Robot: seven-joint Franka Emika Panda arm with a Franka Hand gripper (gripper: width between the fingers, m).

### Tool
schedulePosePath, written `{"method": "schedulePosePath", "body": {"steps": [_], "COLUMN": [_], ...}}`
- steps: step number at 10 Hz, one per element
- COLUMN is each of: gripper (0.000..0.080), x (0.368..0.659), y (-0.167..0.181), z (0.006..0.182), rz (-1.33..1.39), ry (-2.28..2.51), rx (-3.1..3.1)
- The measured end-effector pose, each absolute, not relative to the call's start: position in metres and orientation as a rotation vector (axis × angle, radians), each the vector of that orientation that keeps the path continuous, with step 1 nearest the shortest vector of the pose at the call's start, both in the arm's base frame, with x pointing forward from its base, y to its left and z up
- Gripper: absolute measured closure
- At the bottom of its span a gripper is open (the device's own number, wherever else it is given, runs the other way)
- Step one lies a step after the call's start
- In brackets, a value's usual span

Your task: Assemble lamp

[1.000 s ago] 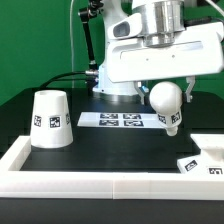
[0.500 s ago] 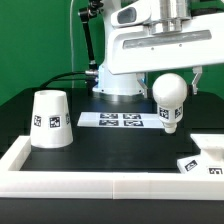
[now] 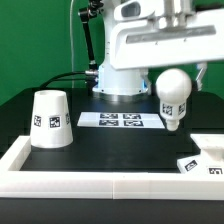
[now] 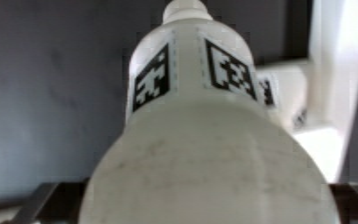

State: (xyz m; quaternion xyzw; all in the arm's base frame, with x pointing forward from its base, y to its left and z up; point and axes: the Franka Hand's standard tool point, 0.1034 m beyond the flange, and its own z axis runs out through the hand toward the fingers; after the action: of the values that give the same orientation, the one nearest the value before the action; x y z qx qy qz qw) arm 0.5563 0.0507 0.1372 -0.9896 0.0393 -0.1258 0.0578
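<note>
The white ball-shaped bulb (image 3: 173,92) with tags on its neck hangs in the air, stem down, held in my gripper (image 3: 177,72) above the table's right half. In the wrist view the bulb (image 4: 201,120) fills the frame between the dark fingers (image 4: 51,200), which are shut on its round end. The truncated-cone shade (image 3: 49,121) stands on the black table at the exterior view's left. The low lamp base (image 3: 203,160) lies at the right, against the white wall, partly cut off by the frame.
The marker board (image 3: 121,121) lies flat on the table behind the bulb. A white raised wall (image 3: 100,182) borders the table's front and sides. The robot's base (image 3: 118,82) stands at the back.
The gripper has lifted the bulb upward and slightly toward the exterior view's right. The shade and base have not moved.
</note>
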Motion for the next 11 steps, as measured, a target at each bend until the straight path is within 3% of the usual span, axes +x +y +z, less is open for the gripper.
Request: {"method": "schedulePosePath", "body": {"steps": [2, 6, 11], "gripper": [0.0220, 0.0220, 0.0220], "x": [0.579, 0.580, 0.596], "y": [0.059, 0.059, 0.084], "z": [0.153, 0.152, 0.156], "rz": [-0.410, -0.477, -0.626], "ry": [0.068, 0.075, -0.029], "rx": [-2.992, -2.991, -2.978]}}
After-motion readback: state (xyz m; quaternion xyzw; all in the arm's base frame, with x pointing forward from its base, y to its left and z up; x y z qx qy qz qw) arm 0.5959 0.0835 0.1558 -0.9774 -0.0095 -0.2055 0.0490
